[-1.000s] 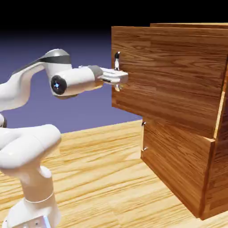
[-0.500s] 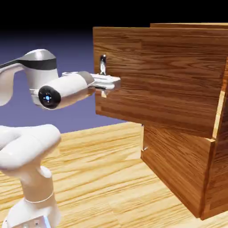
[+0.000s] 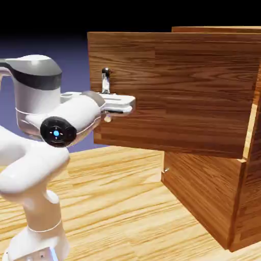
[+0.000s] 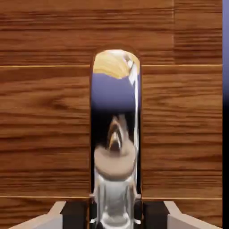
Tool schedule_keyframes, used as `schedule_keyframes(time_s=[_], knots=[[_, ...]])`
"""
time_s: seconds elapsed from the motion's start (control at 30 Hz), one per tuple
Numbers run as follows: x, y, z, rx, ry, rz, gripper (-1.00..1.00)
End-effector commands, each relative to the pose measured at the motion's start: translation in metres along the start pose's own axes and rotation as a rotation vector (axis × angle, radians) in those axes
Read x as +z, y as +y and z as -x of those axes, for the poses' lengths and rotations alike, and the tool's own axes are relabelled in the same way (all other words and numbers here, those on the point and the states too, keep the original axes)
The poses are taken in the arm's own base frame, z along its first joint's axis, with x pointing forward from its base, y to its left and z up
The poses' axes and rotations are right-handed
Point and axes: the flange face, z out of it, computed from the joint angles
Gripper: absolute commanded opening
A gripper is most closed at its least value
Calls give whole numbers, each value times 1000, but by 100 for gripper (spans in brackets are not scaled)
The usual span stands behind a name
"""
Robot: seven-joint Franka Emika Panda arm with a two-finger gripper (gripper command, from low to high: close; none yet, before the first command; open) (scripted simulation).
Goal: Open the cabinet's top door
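Note:
The cabinet (image 3: 214, 193) is a tall reddish-brown wood-grain box on the exterior view's right. Its top door (image 3: 183, 92) is swung out wide toward the left, and its free edge carries a thin vertical silver bar handle (image 3: 105, 80). My gripper (image 3: 108, 108) reaches in from the left and is shut on that handle, near its lower end. In the hand view the shiny handle (image 4: 115, 134) fills the middle, running down between my two finger tips (image 4: 71, 214) against the door's wood (image 4: 44, 112).
The lower panel (image 3: 201, 196) with small metal studs stays flush in the cabinet below the open door. A wood-grain table top (image 3: 117, 204) spreads beneath the arm. My white arm (image 3: 30, 173) rises at the lower left.
My gripper has pulled leftward with the handle in it. The top door's free edge has swung out further to the left, opening wider.

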Motion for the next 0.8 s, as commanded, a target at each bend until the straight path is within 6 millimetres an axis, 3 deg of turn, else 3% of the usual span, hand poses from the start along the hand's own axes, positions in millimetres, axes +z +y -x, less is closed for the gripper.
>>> schedule_keyframes(time_s=[0.0,0.43,0.77], knots=[[-9,-2,2,0,16,16,-100],[-118,-46,46,0,222,222,-100],[-170,-80,80,0,338,338,-100]])
